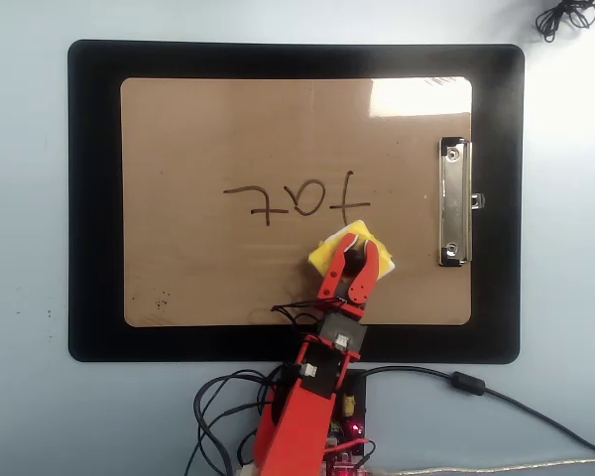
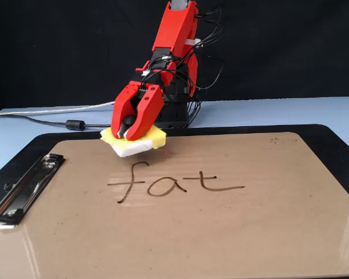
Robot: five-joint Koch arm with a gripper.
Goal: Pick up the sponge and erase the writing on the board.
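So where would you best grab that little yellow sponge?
By its two opposite side edges, coming from above, as the gripper does: the sponge is a flat square block, so its top stays under the fingers and its underside is free to wipe the board.

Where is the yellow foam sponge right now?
In the overhead view, the small yellow foam sponge is gripped in the red claw over the tan clipboard, beside the "f" of the dark handwriting.

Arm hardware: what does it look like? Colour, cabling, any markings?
Bright red plastic arm with a red two-jaw gripper. Thin black wires loop loosely along it, and a white band wraps one link. White connector blocks sit on top of the links. No lettering is readable.
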